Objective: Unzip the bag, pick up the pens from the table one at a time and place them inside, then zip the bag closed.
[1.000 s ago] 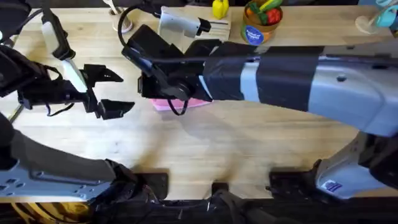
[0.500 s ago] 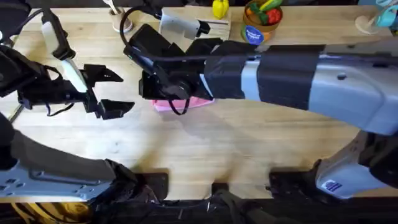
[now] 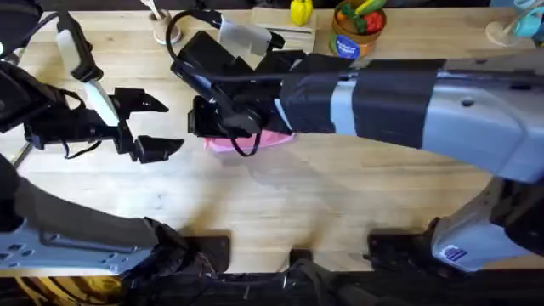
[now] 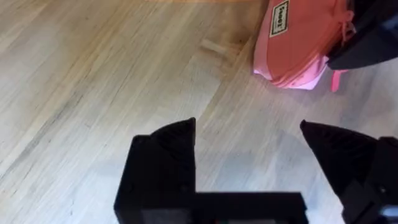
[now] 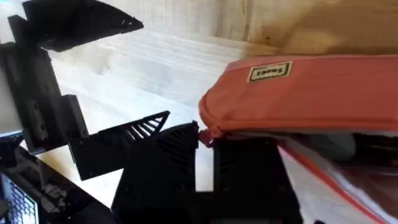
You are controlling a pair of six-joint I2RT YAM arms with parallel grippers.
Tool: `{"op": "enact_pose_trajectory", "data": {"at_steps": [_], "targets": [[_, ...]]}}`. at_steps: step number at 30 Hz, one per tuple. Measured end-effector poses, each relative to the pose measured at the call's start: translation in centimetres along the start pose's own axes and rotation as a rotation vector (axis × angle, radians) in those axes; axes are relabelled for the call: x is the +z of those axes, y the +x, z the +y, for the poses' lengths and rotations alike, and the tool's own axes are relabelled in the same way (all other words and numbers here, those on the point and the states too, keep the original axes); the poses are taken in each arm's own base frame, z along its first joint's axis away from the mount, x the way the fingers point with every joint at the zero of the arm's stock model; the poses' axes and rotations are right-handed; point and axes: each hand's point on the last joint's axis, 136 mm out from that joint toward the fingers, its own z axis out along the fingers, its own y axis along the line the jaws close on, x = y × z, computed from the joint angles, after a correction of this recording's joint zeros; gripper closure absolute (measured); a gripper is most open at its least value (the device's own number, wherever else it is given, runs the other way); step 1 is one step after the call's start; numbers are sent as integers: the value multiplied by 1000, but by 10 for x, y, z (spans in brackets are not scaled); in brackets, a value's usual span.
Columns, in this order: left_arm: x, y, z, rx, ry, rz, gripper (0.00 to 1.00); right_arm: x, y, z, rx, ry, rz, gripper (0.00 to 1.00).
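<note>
Bag: a pink soft fabric pencil pouch [image 3: 255, 140] lies on the light wooden butcher-block counter [image 3: 280, 204], in the far middle of the overhead view, mostly covered by the right arm; a small white label with dark lettering [image 5: 269, 71] sits on its side near one end.
Right pincer: the black right pincer [image 5: 205, 138] reaches across from the right side and is down at the pouch's end; its black fingers [image 5: 165, 162] are nearly closed, still closing, at the end of the zipper line, where a small pink tab [image 5: 205, 139] sits between them.
Bag opening: in the right wrist view the zipper seam gapes beside the fingers, showing a paler lining; what lies inside cannot be made out.
Left pincer: the black left pincer [image 3: 157, 126] hangs over bare counter to the left of the pouch, well apart from it, with its two fingers [image 4: 168, 149] spread wide and nothing between them.
Background: a yellow object [image 3: 300, 11] and a round tub of coloured items [image 3: 357, 30] stand at the counter's far edge.
</note>
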Motion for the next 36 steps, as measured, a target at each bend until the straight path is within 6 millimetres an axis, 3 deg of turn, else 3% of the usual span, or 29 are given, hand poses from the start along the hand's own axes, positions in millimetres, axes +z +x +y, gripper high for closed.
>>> {"op": "enact_pose_trajectory", "data": {"at_steps": [7, 9, 20, 31, 36], "targets": [[0, 0, 0, 0, 0, 0, 7, 0, 0, 0, 10, -19, 27, 895], [0, 0, 0, 0, 0, 0, 7, 0, 1, 0, 17, -27, 39, 957], [0, 0, 0, 0, 0, 0, 7, -5, -6, -1, 60, -106, 127, 971], [1, -21, -1, -10, -1, -110, 7, -28, -46, 9, -4, -165, 67, 971], [20, -39, -12, 42, 69, -129, 7, -31, -62, 4, 5, -167, 40, 971]]}}
